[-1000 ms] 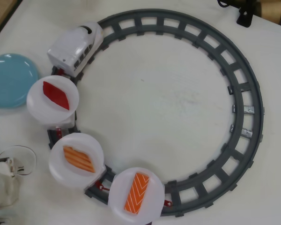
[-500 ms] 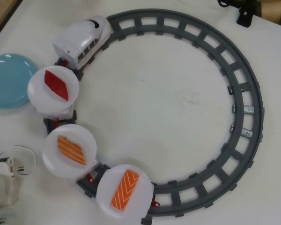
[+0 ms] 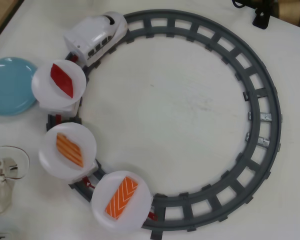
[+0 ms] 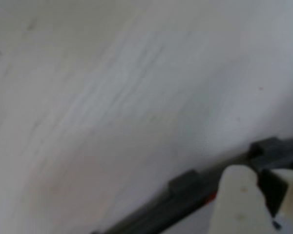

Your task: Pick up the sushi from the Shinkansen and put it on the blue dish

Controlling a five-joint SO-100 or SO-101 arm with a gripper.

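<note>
In the overhead view the white Shinkansen (image 3: 97,34) stands on the grey track at the upper left, pulling three cars topped with round white plates. The sushi (image 3: 121,197), bright orange with white chevrons, lies on the last plate (image 3: 121,201) at the bottom. The middle plate holds a paler orange piece (image 3: 69,149), the first a dark red piece (image 3: 62,79). The blue dish (image 3: 9,86) sits empty at the left edge. A white arm part (image 3: 0,185) shows at the lower left. The blurred wrist view shows a white finger (image 4: 239,202) over the track (image 4: 185,187); the jaws' gap is unclear.
The grey track (image 3: 262,95) forms a ring over most of the white table. A clear round piece (image 3: 20,160) lies by the arm at the lower left. Dark objects (image 3: 262,15) sit at the top right corner. The table's edge runs along the top left.
</note>
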